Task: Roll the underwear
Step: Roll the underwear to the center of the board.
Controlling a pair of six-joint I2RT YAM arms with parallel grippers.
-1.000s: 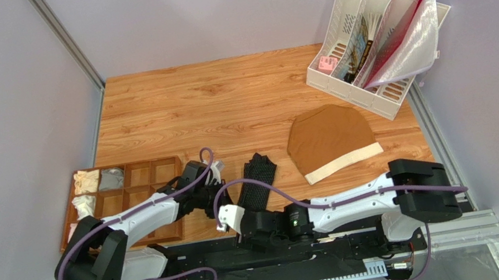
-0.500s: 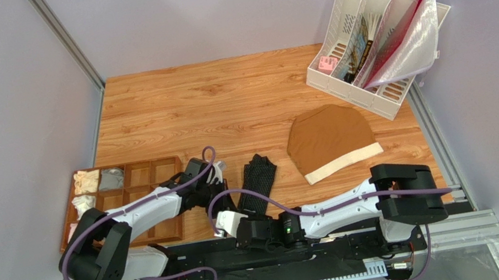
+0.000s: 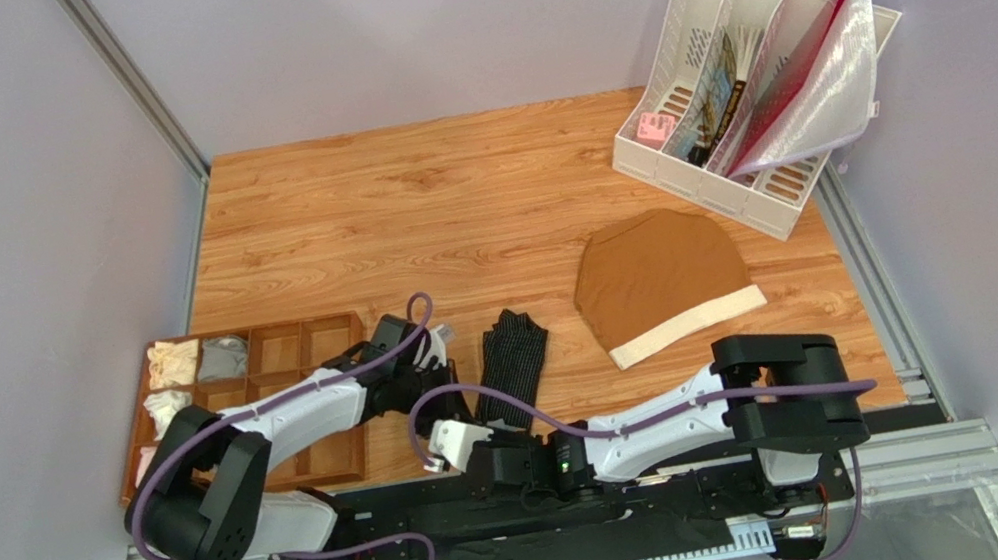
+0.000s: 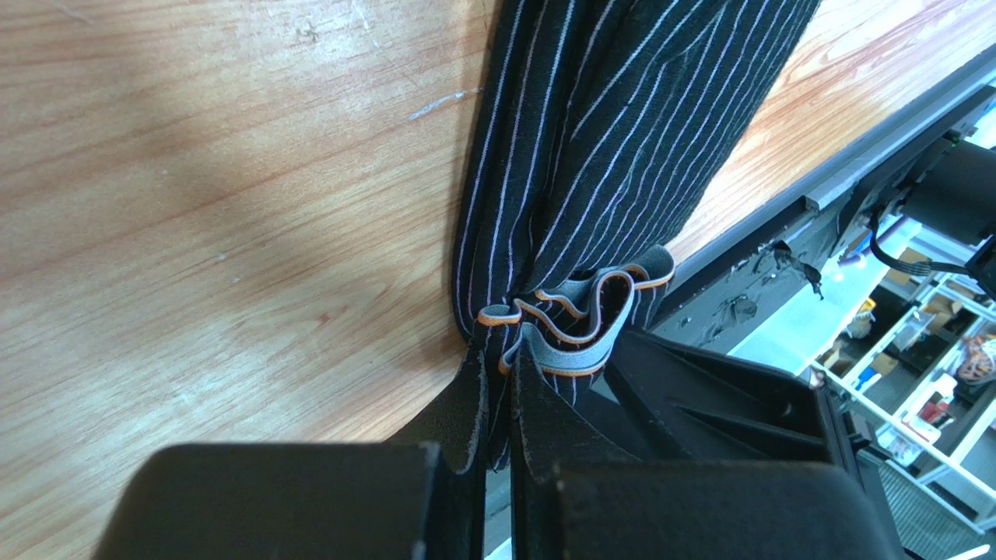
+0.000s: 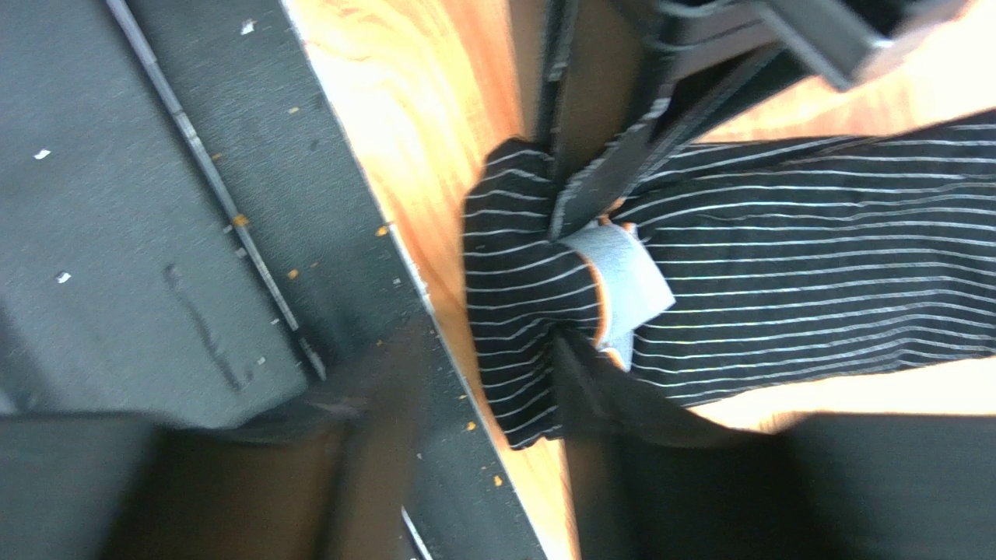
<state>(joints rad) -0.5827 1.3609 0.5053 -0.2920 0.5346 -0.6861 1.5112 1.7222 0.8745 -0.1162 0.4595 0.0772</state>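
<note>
Left gripper (image 4: 499,376) pinches underwear (image 4: 608,140) by its waistband; blurred right gripper (image 5: 489,368) is closing

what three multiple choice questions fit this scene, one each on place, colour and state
1. Where do the brown fabric briefs with a cream waistband lie? A at the far left corner; B right of the black striped fabric underwear; C off the near edge.
2. What colour is the underwear's waistband? A grey; B red; C green.
3. How is the left gripper? A open; B shut on the waistband; C out of view.
B: top view shows them there. A: left wrist view shows grey elastic. B: fingers pinch the bunched band.
</note>
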